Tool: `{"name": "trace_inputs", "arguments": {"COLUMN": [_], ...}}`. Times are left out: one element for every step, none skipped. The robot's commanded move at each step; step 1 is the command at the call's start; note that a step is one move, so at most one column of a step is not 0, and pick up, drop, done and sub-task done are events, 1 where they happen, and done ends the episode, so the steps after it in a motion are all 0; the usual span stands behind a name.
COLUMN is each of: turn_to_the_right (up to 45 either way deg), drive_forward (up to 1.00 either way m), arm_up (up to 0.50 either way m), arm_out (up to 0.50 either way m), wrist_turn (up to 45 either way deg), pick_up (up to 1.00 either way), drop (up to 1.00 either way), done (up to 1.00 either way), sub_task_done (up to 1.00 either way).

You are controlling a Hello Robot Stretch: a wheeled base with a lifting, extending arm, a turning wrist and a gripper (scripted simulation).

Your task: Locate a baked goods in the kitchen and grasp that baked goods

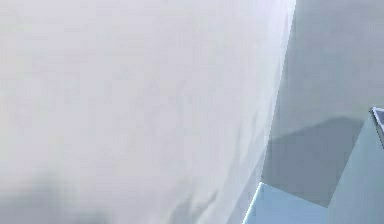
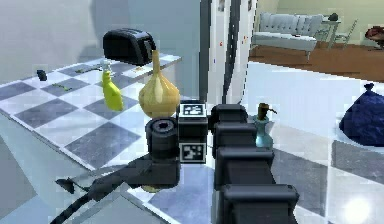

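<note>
In the arm side view the dark arm point(image 2: 245, 165) rises from the bottom edge over a checkered countertop point(image 2: 60, 110). Its two white marker squares point(image 2: 192, 130) stand at the far end. Left of them is the gripper's dark body, and the gripper point(image 2: 66, 194) stretches its thin fingers point(image 2: 100, 182) toward the counter's near edge. A small tan-orange rounded thing point(image 2: 150, 186) peeks out under the gripper body, lying on the counter. I cannot tell whether the gripper holds anything. No shape here reads clearly as baked goods.
A tan bulb-shaped vase point(image 2: 158, 90), a yellow-green bottle point(image 2: 112, 92), a black toaster point(image 2: 128, 42) and a teal bottle point(image 2: 262, 126) stand on the counter. A dark blue sack point(image 2: 365, 115) lies right; a sofa point(image 2: 285, 30) sits beyond. A white wall point(image 1: 130, 100) stands close in the forward view.
</note>
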Motion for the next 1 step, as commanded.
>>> {"name": "trace_inputs", "arguments": {"turn_to_the_right": [0.0], "drive_forward": [0.00], "arm_up": [0.00], "arm_out": [0.00], "wrist_turn": [45.0], "pick_up": [0.00], "drop": [0.00], "done": [0.00], "sub_task_done": [0.00]}}
